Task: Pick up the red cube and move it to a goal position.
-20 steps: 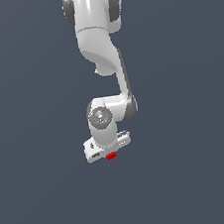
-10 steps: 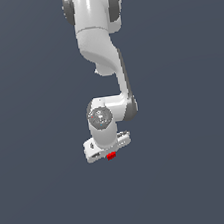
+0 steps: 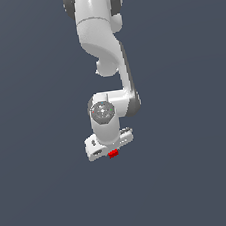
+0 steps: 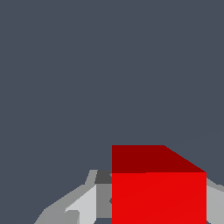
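The red cube (image 3: 113, 154) is a tiny bright red block sitting just under the white gripper (image 3: 112, 152) in the exterior view. In the wrist view the cube (image 4: 158, 192) fills the space between the two grey fingers (image 4: 83, 203), which press on its sides. The gripper is shut on the cube. The white arm hangs down from the top of the exterior view, and its hand hides most of the fingers there.
A plain dark grey-blue surface (image 3: 50, 194) fills the background in both views. No other object or marker shows.
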`<state>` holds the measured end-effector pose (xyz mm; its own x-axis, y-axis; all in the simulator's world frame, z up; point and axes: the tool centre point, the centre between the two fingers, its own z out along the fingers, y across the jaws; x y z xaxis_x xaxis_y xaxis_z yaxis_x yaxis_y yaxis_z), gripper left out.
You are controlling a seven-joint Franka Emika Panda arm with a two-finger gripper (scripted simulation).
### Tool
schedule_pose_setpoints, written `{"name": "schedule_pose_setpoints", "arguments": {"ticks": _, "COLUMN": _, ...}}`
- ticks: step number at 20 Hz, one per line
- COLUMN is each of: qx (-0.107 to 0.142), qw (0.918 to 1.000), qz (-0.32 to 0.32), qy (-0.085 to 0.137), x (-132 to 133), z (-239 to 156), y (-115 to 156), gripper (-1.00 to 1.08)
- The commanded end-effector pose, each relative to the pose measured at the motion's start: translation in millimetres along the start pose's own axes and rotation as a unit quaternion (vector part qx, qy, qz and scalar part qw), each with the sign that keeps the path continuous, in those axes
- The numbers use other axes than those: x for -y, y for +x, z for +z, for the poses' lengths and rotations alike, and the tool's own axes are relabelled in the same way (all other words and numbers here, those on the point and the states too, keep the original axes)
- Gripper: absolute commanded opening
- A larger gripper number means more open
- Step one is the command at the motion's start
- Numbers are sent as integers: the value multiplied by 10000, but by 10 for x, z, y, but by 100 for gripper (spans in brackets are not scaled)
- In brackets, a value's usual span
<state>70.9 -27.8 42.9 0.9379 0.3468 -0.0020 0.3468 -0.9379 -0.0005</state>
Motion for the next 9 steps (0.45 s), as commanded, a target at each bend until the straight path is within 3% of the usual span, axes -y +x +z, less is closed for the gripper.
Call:
{"name": "schedule_pose_setpoints", "arguments": {"ticks": 1, "qx": -9, "qw": 10000, "qz": -3, "qy": -4, "x": 45, "z": -130, "y": -4, "gripper": -100}}
{"name": "schedule_pose_setpoints", "arguments": {"ticks": 9, "qx": -9, "qw": 10000, "qz": -3, "qy": -4, "x": 110, "z": -316, "y": -13, "gripper": -100}}
